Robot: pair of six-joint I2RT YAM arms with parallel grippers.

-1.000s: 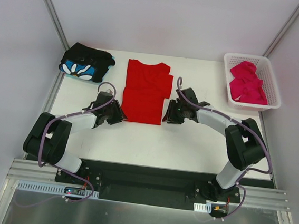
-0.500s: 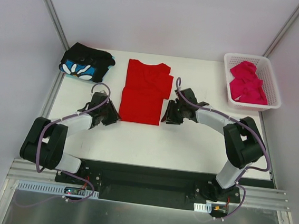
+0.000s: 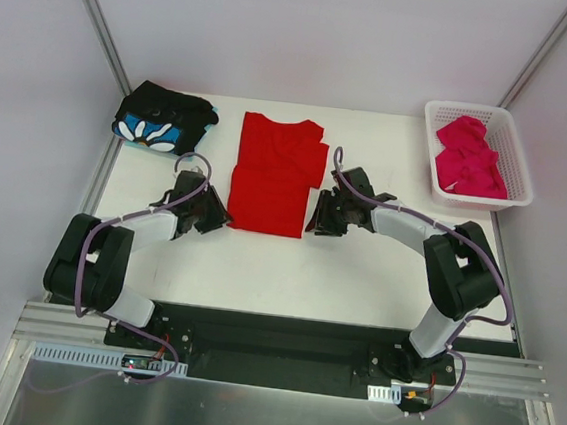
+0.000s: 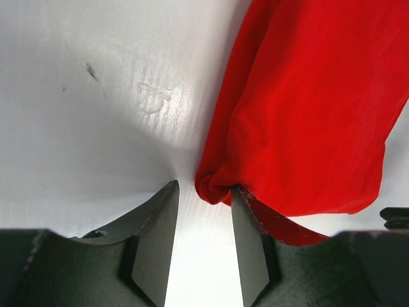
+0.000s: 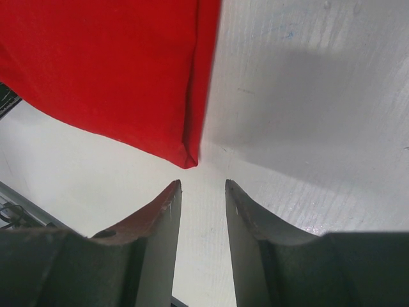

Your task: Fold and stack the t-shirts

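- I see the red t-shirt [image 3: 272,176] lying folded on the table [image 3: 258,270].
- My left gripper [image 4: 204,188] is at its near left corner, fingers parted, one touching the fold.
- My right gripper [image 5: 201,185] is just short of its near right corner, fingers parted and gripping nothing.
- The black flowered t-shirt [image 3: 164,121] lies folded to its left, and the pink t-shirt [image 3: 470,155] is in the basket [image 3: 518,155] to its right.

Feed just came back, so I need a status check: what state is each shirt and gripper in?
Plain red cloth t-shirt: partly folded, flat on table.
Black flower-print t-shirt: folded, far left.
Magenta-pink t-shirt: crumpled in white plastic basket.
Left gripper: open at red shirt's near corner.
Right gripper: open, empty.
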